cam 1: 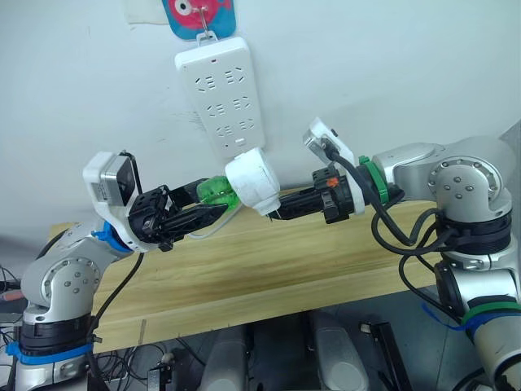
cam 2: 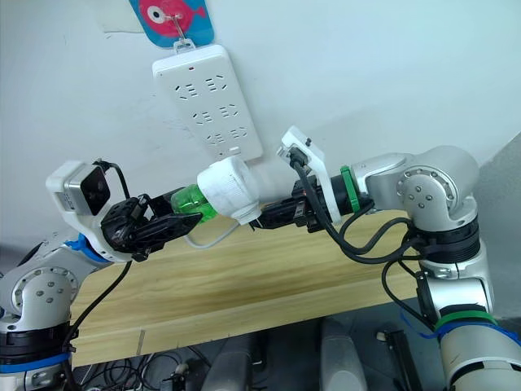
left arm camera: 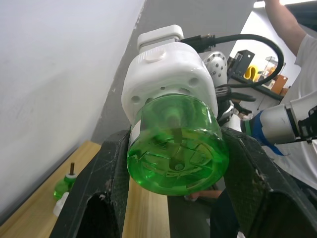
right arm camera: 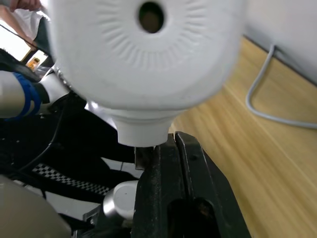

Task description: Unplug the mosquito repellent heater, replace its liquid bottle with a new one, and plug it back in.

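Note:
The mosquito repellent heater (cam 1: 254, 181) is held in the air just below the wall power strip (cam 1: 221, 96), clear of its sockets. A green liquid bottle (cam 1: 216, 192) is fitted into its underside. My left gripper (cam 1: 218, 208) is shut on that bottle, with a black finger (left arm camera: 111, 188) pressed against each side. My right gripper (cam 1: 281, 210) comes from the opposite side and is shut on nothing, its tips beside the plug part under the heater's vent face (right arm camera: 143, 59). The round vent hole (right arm camera: 150, 16) faces the right wrist camera.
A light wooden table (cam 1: 285, 261) lies below both arms, against the white wall. Another green bottle (left arm camera: 63, 187) stands on it near the wall. A grey cord (right arm camera: 267, 99) trails over the tabletop. A person (left arm camera: 302, 59) stands beyond the table.

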Motion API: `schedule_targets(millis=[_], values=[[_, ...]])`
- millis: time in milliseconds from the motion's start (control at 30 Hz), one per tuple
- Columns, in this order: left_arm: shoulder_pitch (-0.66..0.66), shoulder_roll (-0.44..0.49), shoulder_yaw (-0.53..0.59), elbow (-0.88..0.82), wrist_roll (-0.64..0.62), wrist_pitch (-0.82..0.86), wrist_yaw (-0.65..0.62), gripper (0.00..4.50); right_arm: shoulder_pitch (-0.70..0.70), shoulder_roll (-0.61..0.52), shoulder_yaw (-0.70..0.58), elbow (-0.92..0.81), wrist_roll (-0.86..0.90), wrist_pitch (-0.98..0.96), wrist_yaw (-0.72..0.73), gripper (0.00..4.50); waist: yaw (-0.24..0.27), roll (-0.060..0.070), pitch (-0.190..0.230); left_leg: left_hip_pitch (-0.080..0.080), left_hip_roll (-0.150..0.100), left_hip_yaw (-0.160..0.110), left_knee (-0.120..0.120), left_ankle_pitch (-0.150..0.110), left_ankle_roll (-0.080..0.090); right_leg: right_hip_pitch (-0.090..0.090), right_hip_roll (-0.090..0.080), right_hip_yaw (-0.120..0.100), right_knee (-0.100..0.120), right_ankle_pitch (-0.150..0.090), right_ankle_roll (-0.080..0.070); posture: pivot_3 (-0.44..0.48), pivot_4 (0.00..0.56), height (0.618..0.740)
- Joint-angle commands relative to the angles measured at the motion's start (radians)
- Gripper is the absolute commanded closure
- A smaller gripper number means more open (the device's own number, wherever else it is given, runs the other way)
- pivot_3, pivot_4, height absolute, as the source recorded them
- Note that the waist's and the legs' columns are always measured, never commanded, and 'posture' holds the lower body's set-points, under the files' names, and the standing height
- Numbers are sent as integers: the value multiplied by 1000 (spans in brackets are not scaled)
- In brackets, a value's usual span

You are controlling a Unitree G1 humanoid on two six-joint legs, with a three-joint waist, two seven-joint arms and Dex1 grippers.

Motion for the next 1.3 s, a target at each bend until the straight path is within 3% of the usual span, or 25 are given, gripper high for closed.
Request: schedule_targets(millis=[33, 1300], values=[[1, 2, -21, -20, 19, -15, -30, 2191, -44, -1, -41, -53, 50, 14, -1, 4485, 0, 0, 0, 0, 0, 0, 0, 0, 0, 0, 0, 0, 0, 0, 0, -227, 374, 734], [-37, -31, -62, 34, 98, -54, -76, 2191, -209, -53, -56, -3, 174, 3, 53, 4485, -11, -1, 13, 0, 0, 0, -1, 0, 0, 0, 0, 0, 0, 0, 0, -243, 367, 734]])
